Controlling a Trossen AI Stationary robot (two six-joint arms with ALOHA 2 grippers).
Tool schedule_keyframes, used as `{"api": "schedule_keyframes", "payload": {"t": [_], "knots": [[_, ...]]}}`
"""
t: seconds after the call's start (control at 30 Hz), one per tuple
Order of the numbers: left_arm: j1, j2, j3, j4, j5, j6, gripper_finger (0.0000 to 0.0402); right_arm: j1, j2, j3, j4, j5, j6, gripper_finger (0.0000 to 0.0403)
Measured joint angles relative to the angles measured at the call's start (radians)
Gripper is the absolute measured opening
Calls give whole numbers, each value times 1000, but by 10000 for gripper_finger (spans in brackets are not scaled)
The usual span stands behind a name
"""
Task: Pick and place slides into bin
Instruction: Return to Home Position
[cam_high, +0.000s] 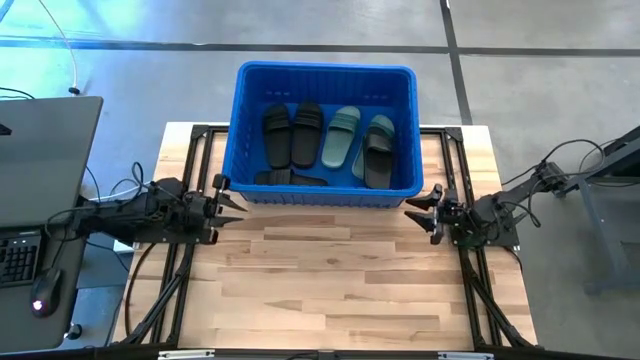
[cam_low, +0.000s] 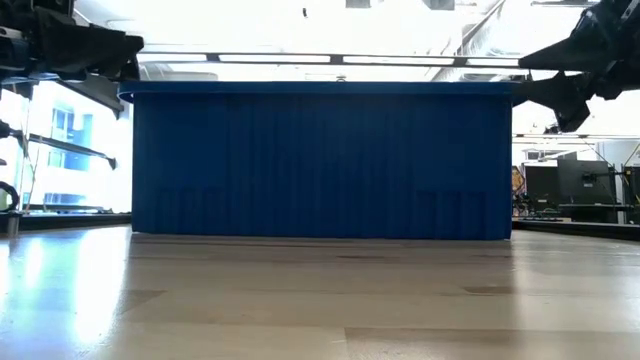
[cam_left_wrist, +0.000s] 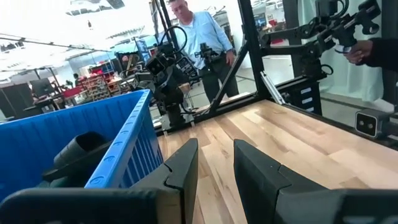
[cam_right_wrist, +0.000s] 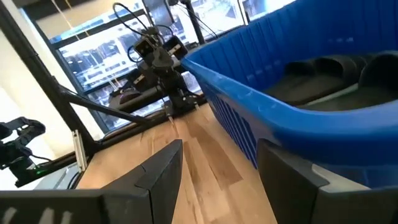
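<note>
The blue bin (cam_high: 325, 135) stands at the table's far middle and fills the low view (cam_low: 320, 160). Several slides lie inside it: black ones (cam_high: 277, 135) on the left, sage green ones (cam_high: 341, 135) to the right, and more black ones (cam_high: 290, 178) against the near wall. My left gripper (cam_high: 235, 200) is open and empty, above the table by the bin's near left corner; its fingers (cam_left_wrist: 216, 171) point toward the table's right. My right gripper (cam_high: 420, 212) is open and empty by the bin's near right corner, its fingers (cam_right_wrist: 221, 171) pointing left.
The bare wooden tabletop (cam_high: 340, 290) stretches from the bin to the near edge. A black frame (cam_high: 190, 150) runs along both table sides. A laptop and keyboard (cam_high: 40, 170) sit left of the table. A person (cam_left_wrist: 199, 37) stands beyond the table's right side.
</note>
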Motion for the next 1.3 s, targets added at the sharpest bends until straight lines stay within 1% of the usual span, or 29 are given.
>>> {"api": "schedule_keyframes", "payload": {"t": [0.1, 0.2, 0.33, 0.43, 1.3], "knots": [[-5, 0, 0, -4, -2, 10, 90, 0, 2, 0, -19, -1, 29, 193], [-4, 1, -3, -14, -2, 97, 90, 0, 2, 0, -35, -4, 34, 193], [-4, 3, -6, -29, -12, 239, 90, 0, 3, 0, -39, -4, -47, 195], [-4, 3, -6, -34, -14, 291, 90, 0, 3, 0, -38, -5, -70, 195], [-4, 2, -4, -23, -15, 302, 90, 0, 3, 0, -37, -7, -69, 195]]}}
